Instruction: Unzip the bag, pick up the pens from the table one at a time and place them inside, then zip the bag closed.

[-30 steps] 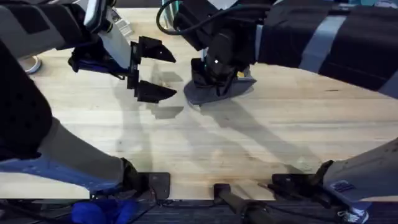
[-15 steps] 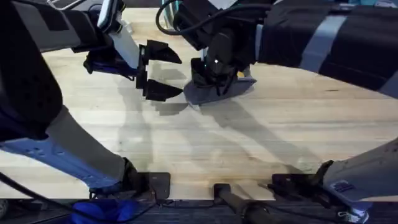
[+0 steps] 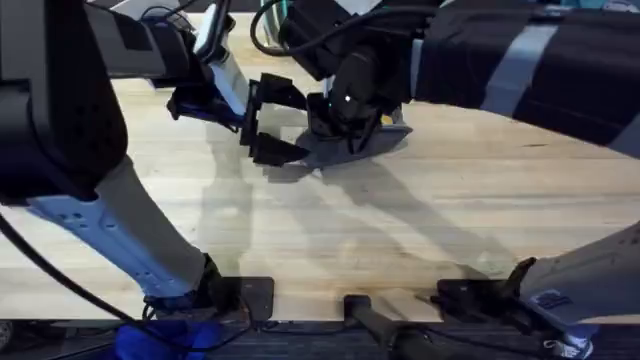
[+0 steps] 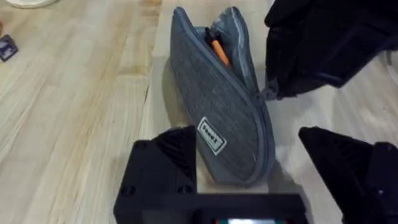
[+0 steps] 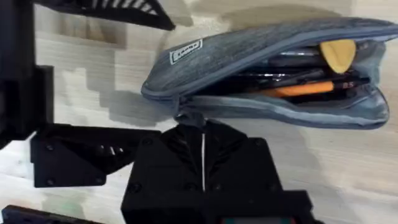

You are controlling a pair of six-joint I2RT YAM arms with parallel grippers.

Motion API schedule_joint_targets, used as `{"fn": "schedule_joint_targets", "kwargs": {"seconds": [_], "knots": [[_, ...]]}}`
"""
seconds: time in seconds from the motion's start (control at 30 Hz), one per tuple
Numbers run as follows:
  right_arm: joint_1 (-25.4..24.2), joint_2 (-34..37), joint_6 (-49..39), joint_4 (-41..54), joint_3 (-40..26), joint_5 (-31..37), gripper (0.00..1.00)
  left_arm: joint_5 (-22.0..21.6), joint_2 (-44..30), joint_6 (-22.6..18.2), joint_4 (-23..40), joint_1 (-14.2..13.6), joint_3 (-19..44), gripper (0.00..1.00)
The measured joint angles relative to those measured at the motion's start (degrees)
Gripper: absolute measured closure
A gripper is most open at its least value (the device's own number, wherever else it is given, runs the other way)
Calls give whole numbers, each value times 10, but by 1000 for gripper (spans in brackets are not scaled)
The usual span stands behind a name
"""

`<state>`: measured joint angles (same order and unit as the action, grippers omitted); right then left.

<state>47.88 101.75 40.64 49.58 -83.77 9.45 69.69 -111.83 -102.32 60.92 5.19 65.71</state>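
Observation:
The blue-grey bag [image 3: 365,147] lies on the table [image 3: 420,220] at the back middle, its zipper partly open. Orange pens [image 5: 305,89] and dark ones lie inside it, and one orange pen [image 4: 217,52] shows at the open end. My right gripper [image 5: 202,134] is pressed down on the bag's edge, shut at the zipper pull [image 4: 267,93]. From the left, my left gripper [image 3: 285,122] stands open, its fingers [image 4: 165,162] straddling the bag's closed end [image 4: 236,155] without touching it.
A white object [image 4: 25,2] and a small dark item [image 4: 6,46] lie on the table far to the left. The near half of the table [image 3: 330,250] is bare wood. Both arms crowd the back middle.
My left gripper has moved a little to the right, from just short of the bag to straddling its left end. The right gripper and the bag have stayed put.

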Motion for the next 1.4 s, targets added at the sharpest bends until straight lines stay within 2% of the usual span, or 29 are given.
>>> {"fn": "schedule_joint_targets", "kwargs": {"seconds": [0.2,0.33,0.53,0.63,0.67,1.17,1.4], "knots": [[0,0,0,0,0,0,972,1,-1,17,-4,-12,0,13],[0,0,0,0,0,0,972,2,-1,21,-7,-12,0,109],[0,0,0,0,0,0,971,2,-1,25,-11,-12,0,597],[0,0,0,0,0,0,972,1,-1,26,-10,-12,0,913],[0,0,0,0,0,0,972,-1,-1,26,-11,-12,0,946],[0,0,0,1,0,0,971,-1,-1,27,-12,-12,0,957],[-5,0,-34,9,-1,0,972,-1,-1,27,-14,-12,0,957]]}}
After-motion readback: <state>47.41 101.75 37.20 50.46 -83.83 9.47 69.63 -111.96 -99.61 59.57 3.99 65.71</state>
